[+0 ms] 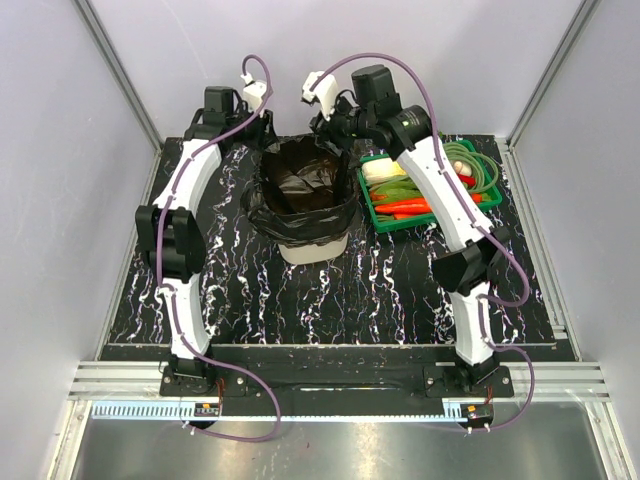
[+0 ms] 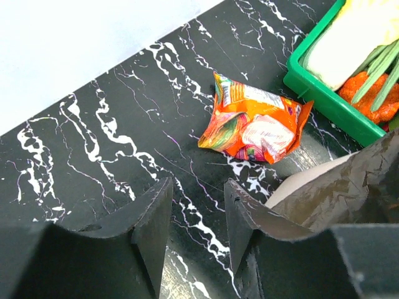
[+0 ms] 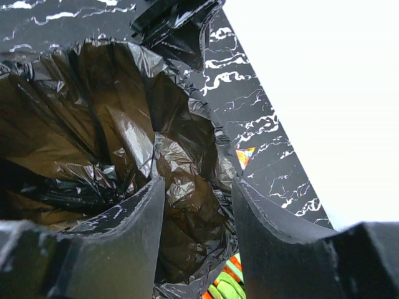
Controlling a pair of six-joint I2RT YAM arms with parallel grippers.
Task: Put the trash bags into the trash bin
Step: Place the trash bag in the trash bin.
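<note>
One trash bag [image 1: 300,185] lines trash bin [image 1: 312,250]

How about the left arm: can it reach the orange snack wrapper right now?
Probably yes. The left pincer is open and empty, and the orange wrapper lies on bare table just ahead of it, beside the green tray. Nothing sits between them.

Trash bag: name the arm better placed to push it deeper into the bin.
Probably right: the right gripper hangs open over the bag inside the bin; the left gripper faces the table beside it.
</note>
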